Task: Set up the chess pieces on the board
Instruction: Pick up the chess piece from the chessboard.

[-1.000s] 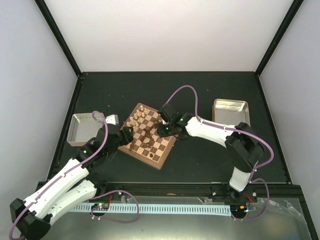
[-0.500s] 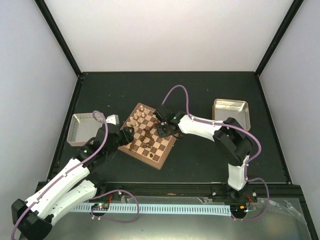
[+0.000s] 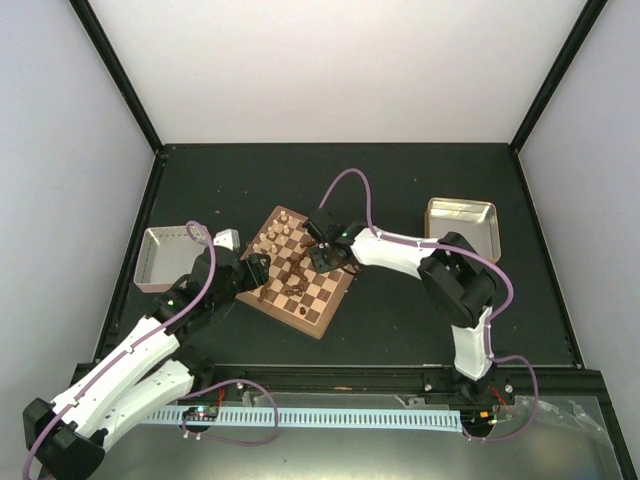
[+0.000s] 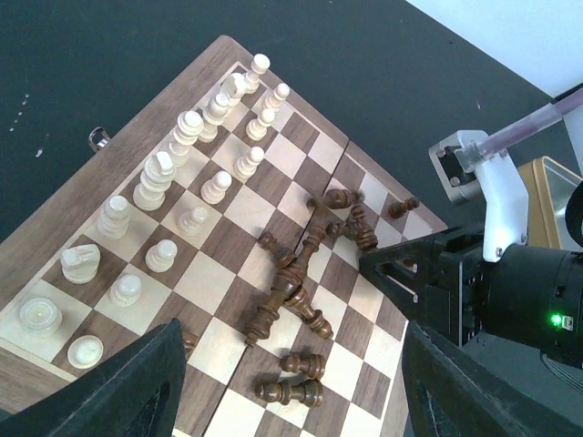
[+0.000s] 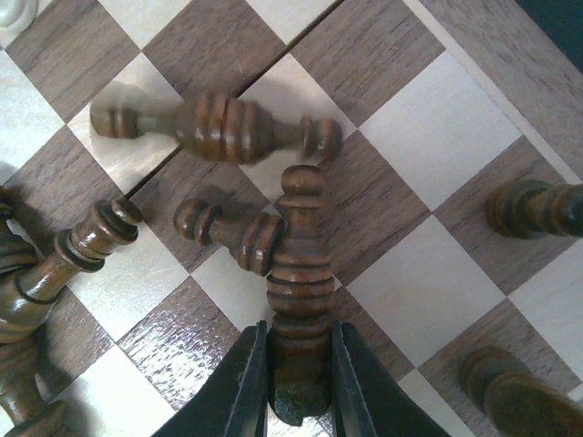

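The chessboard [image 3: 325, 300] lies tilted mid-table, also in the left wrist view [image 4: 64, 218]. Cream pieces [image 4: 187, 132] stand in two rows along its far-left side. Dark brown pieces [image 4: 291, 291] lie toppled in a heap in the middle. My right gripper [image 5: 299, 382] is shut on the base end of a dark piece [image 5: 299, 264], low over the board's right part [image 3: 325, 255]. That piece points away over other fallen dark pieces [image 5: 214, 127]. My left gripper [image 3: 252, 270] hovers over the board's near-left edge, fingers [image 4: 137, 382] wide apart and empty.
A metal tray [image 3: 160, 258] sits left of the board and another metal tray [image 3: 462, 222] at the right. A small white part of the left arm's wrist is by the left tray. The right arm's body [image 4: 510, 291] reaches over the board's right corner.
The right arm's elbow has swung left and forward, and its gripper has shifted slightly left over the board. The left arm has stayed put.
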`<move>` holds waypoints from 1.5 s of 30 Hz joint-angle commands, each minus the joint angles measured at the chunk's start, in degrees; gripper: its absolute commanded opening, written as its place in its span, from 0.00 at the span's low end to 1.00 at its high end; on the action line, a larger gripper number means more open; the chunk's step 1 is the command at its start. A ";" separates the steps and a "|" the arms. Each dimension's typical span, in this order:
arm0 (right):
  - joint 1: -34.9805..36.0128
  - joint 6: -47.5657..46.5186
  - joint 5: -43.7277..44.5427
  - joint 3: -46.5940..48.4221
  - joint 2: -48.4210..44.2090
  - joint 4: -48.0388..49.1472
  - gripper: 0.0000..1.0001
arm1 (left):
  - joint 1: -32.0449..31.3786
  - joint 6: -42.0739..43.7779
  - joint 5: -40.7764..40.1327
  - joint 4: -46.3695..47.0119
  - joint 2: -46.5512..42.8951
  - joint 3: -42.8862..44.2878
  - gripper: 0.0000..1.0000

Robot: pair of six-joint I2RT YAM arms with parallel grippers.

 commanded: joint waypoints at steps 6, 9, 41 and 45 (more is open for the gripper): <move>0.29 -5.76 -3.23 -6.21 -9.42 7.11 0.17 | 0.61 -2.50 5.16 5.80 -0.81 -1.75 0.68; 0.22 -7.05 -4.16 -7.08 -11.58 8.02 0.17 | 0.68 -3.31 7.81 8.25 -0.35 -2.48 0.69; 0.24 -20.54 -31.24 -20.84 -21.42 28.41 0.17 | 2.69 -8.48 24.88 24.59 22.53 1.73 0.54; 0.19 -20.31 -30.55 -21.30 -21.17 28.55 0.17 | 2.77 -8.73 24.45 27.47 22.50 1.40 0.50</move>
